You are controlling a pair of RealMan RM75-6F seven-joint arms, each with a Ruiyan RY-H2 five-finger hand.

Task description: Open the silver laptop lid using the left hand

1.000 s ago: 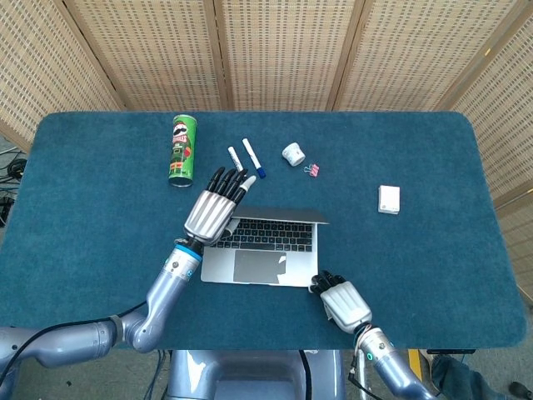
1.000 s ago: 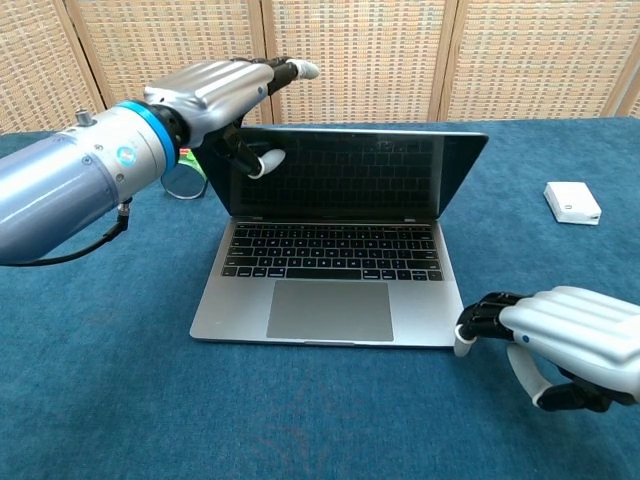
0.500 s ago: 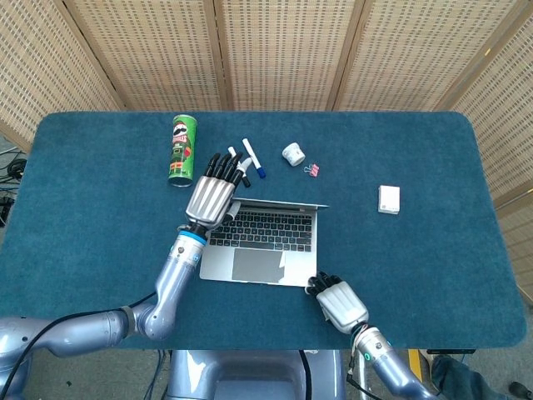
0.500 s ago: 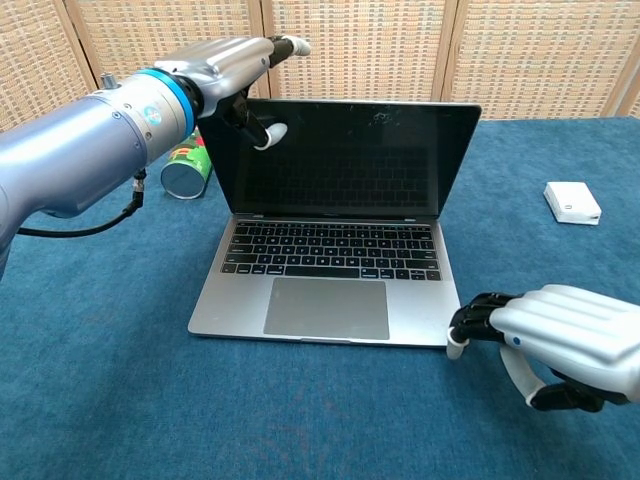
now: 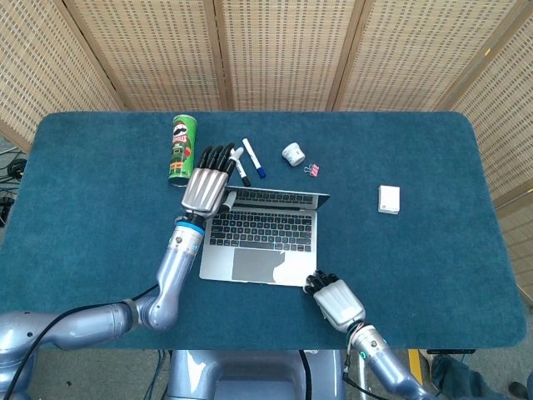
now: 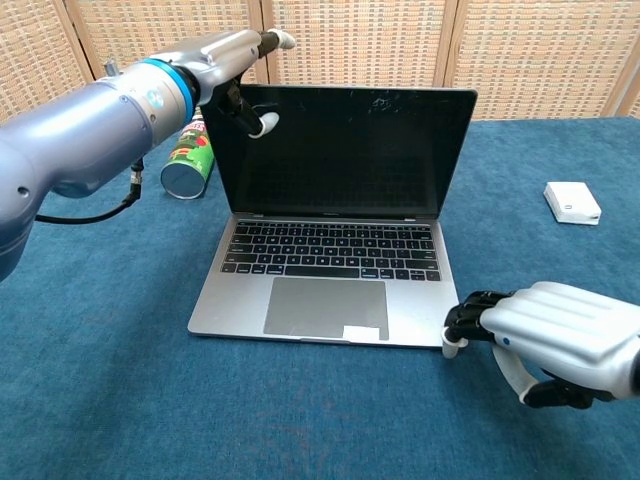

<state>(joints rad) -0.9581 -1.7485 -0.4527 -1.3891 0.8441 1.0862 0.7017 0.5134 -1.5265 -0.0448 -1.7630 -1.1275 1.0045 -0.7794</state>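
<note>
Nearest me, my right hand [image 6: 560,340] is resting on the blue worktop [image 5: 433,250] with its fingers curled in, holding nothing; the fingertips [image 6: 462,322] are touching the front right corner of the laptop [image 6: 330,270] base.

The laptop is sitting in the middle of the worktop, just ahead of me, its lid [image 6: 345,150] standing raised and leaning slightly back, the dark screen facing me and the keyboard showing.

My left hand [image 5: 206,179] is reaching over the lid's top left corner. Its fingers are lying stretched out and close together past the top edge, while the thumb [image 6: 262,122] is pressing on the screen side, so I am pushing that corner of the lid back with it.

Just behind the laptop, two markers [image 5: 247,158] are lying side by side near my left fingertips. Left of them a green can [image 5: 181,149] is lying on the worktop. Further right a small white cup [image 5: 292,154] is sitting beside a pink clip [image 5: 313,170], and well apart on the right a white box [image 5: 389,199] is lying flat.
</note>
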